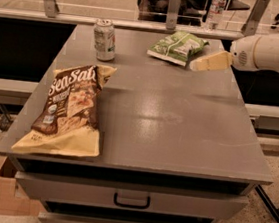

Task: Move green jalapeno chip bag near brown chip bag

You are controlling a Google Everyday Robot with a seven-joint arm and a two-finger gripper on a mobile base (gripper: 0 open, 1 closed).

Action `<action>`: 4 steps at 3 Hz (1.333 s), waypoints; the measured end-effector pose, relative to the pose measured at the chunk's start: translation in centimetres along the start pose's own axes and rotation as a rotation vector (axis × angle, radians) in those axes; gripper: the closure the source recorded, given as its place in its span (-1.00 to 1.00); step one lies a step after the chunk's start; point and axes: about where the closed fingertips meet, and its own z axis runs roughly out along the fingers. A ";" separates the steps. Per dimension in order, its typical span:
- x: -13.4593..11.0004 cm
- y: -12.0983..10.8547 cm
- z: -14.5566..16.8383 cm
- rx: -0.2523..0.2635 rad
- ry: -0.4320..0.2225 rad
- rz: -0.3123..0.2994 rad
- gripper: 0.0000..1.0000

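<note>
The green jalapeno chip bag lies flat at the far right of the grey table. The brown chip bag with "Sea Salt" lettering lies at the front left, its pale yellow end toward the front edge. My gripper comes in from the right on a white arm. Its pale tip hovers just right of the green bag, close to the bag's near right corner and a little above the table. It holds nothing that I can see.
A green-and-silver drink can stands upright at the far left. A railing with glass runs behind the table, with a water bottle beyond it. A cardboard box sits on the floor at the front left. A drawer handle is below the tabletop.
</note>
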 end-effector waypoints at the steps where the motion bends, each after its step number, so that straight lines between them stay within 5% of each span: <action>1: -0.5 0.8 3.9 -0.023 0.012 0.009 -1.00; 3: -0.4 3.5 9.1 -0.066 0.053 0.018 -0.97; 4: -0.4 3.8 10.6 -0.069 0.055 0.020 -0.51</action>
